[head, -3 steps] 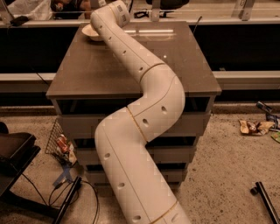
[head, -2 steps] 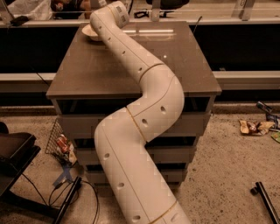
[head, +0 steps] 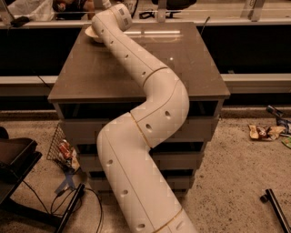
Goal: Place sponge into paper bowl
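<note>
The paper bowl [head: 91, 34], off-white, sits at the far left corner of the brown table [head: 91, 73]; the white arm [head: 150, 91] covers its right side. The arm reaches from the bottom of the view across the table to that corner. My gripper [head: 106, 4] is past the wrist at the top edge of the view, just above and behind the bowl, and mostly hidden by the wrist. The sponge is not visible; it is either hidden by the arm or out of view.
A counter with dark items [head: 68, 5] runs behind the table. On the floor, a wire basket with litter [head: 63, 150] and cables [head: 72, 205] lie at the left, wrappers [head: 263, 132] at the right, and a black bar [head: 275, 207] at the bottom right.
</note>
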